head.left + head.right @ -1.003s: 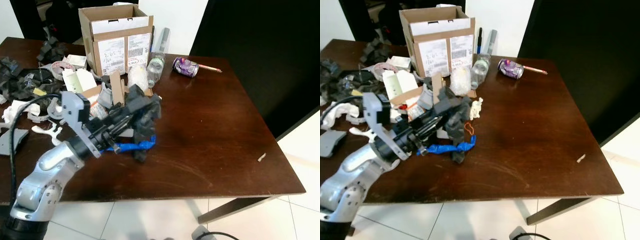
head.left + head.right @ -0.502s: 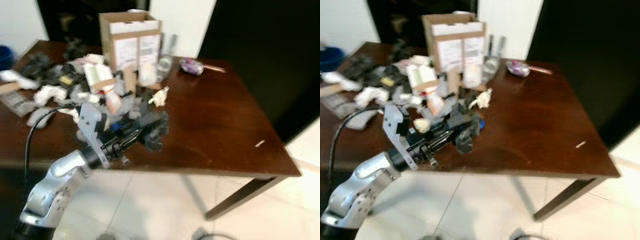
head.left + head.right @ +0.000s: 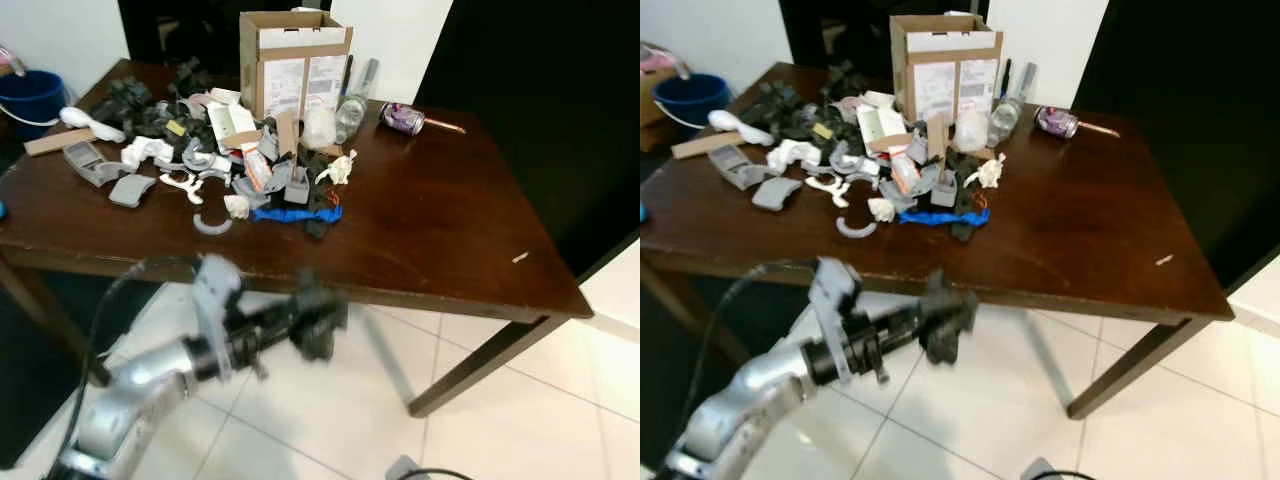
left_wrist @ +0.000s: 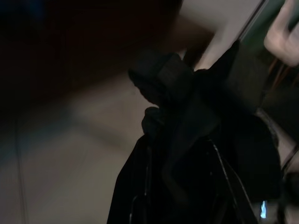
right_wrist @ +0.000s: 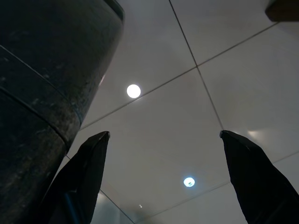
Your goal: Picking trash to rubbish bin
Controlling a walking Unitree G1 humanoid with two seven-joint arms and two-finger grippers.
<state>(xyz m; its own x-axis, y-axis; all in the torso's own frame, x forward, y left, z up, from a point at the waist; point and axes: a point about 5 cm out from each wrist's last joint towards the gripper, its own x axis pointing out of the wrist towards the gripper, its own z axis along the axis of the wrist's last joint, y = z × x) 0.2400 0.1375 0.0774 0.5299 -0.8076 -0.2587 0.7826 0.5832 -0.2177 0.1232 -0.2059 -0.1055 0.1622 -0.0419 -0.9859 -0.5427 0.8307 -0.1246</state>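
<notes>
While the heap of trash [image 3: 230, 150] lies on the far left part of the brown table [image 3: 430, 230], the left gripper [image 3: 300, 325] hangs off the near edge, over the tiled floor [image 3: 330, 420], pinching a crumpled black scrap [image 3: 318, 322]. It is held out level and away from the tabletop, which I judge suits carrying it toward a bin; the blue bucket [image 3: 32, 98] at the far left, past the table's corner, may be that bin, though I cannot be sure. A cardboard box [image 3: 293, 62], a clear bottle [image 3: 350, 108] and a purple can [image 3: 402, 118] stand or lie along the far edge.

From the head views the arm and scrap are blurred. The left wrist view, dark as it is, brings the scrap [image 4: 196, 140] close, bunched between the fingers. The right wrist view looks down at pale tiles, with the right gripper [image 5: 168, 179] hanging idle, its fingers [image 5: 86, 172] spread wide and holding nothing, beside a dark rounded surface [image 5: 42, 70] I cannot identify.
</notes>
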